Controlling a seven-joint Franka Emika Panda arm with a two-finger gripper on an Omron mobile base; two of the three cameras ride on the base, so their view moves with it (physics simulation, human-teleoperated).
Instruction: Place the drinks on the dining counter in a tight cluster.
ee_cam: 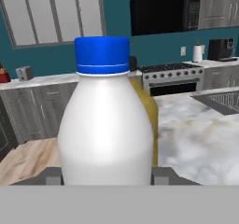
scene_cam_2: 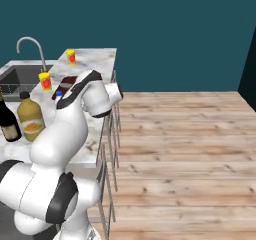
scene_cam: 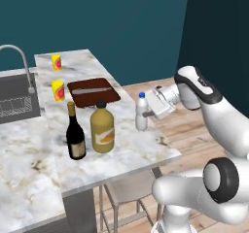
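The small blue-capped water bottle point(scene_cam: 141, 111) is held up in the air near the right edge of the dining counter point(scene_cam: 146, 152). My gripper point(scene_cam: 149, 114) reaches in from the right and is shut on its body. In the hand view the water bottle point(ee_cam: 106, 125) sits between my fingertips point(ee_cam: 163, 175), which press its sides. To its left stand the squat amber bottle point(scene_cam: 102, 127) and the dark wine bottle point(scene_cam: 75, 135), close together. The amber bottle point(ee_cam: 150, 120) peeks out behind the water bottle. From the right base view the wine bottle point(scene_cam_2: 7, 121) and amber bottle point(scene_cam_2: 30, 116) show left of my arm.
A dark red cutting board point(scene_cam: 93, 92) with a knife lies behind the bottles. Two yellow cups point(scene_cam: 58, 90) point(scene_cam: 57, 62) stand farther back. The steel sink point(scene_cam: 17, 101) is at left. A stool point(scene_cam: 127, 192) sits under the counter's edge, with wooden floor to the right.
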